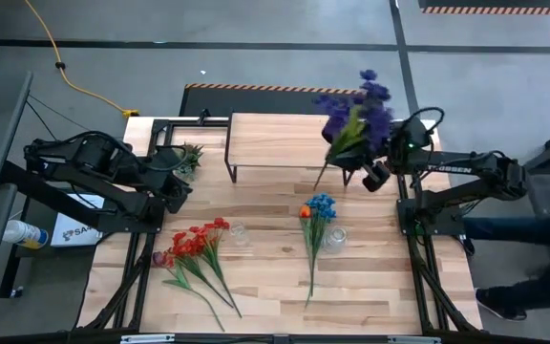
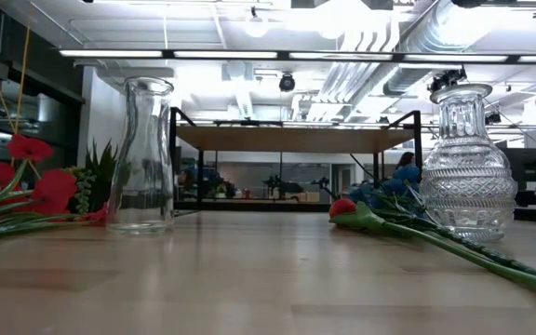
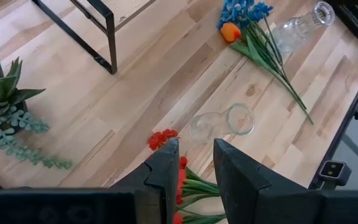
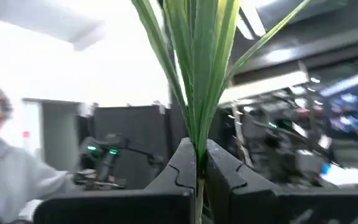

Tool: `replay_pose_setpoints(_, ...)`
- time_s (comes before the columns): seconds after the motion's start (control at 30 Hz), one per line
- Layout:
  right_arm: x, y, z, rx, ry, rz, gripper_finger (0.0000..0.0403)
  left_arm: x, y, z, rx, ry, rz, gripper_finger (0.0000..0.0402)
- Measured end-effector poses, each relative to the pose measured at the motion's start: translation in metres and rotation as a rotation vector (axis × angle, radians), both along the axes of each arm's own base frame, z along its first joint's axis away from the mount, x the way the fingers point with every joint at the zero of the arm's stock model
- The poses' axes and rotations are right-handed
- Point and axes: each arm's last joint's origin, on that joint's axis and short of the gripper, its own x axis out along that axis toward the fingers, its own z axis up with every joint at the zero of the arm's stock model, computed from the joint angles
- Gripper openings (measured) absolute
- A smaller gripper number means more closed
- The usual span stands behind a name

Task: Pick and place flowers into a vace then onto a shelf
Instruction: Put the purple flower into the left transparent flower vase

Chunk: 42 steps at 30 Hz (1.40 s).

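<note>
My right gripper (image 1: 359, 168) is shut on a spray of purple flowers (image 1: 359, 107), raised over the shelf's right end. The shelf (image 1: 289, 143) is a light-wood board on black legs at the table's far side. Red flowers (image 1: 197, 245) lie flat on the tabletop at the near left. A blue spray with one orange bloom (image 1: 318, 212) lies on the tabletop at the middle. A slim clear vase (image 2: 147, 154) stands upright beside the red flowers. An ornate clear vase (image 2: 473, 167) stands by the blue spray. My left gripper (image 3: 196, 169) hangs open above the red blooms. My right gripper pinches the purple spray's green stems (image 4: 197, 152) between its two fingers. The fingers point slanting upward, and the leaves and blooms rise beyond them. A thin stem end (image 1: 323, 178) sticks out below the hold. The spray is lifted clear of the table and shelf.
A small spiky green plant (image 1: 187, 158) sits at the far left, by the shelf's left legs. A person (image 4: 5, 162) shows in the room beyond the table in the right wrist view. Bare wood lies between the two vases and along the near edge.
</note>
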Motion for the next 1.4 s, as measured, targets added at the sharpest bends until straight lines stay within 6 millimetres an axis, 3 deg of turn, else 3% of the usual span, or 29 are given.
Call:
replay_pose_setpoints(0.4,-0.002,0.029,0.003,-0.086,-0.033,0.217,0.0005,0.006,-0.001,-0.002,0.021,0.022,-0.001,0.0136)
replay_pose_setpoints(0.67,-0.001,0.044,0.003,-0.113,-0.068,0.252,0.0005,0.007,-0.001,-0.003,0.037,0.026,-0.010,0.0136)
replay_pose_setpoints(1.13,0.001,0.044,0.002,-0.077,-0.052,0.215,0.0004,0.006,-0.001,-0.003,0.039,0.024,-0.009,0.0136)
replay_pose_setpoints(1.4,0.019,0.035,-0.020,0.014,0.186,-0.027,0.0003,0.007,-0.001,-0.003,0.039,0.024,-0.009,0.0136)
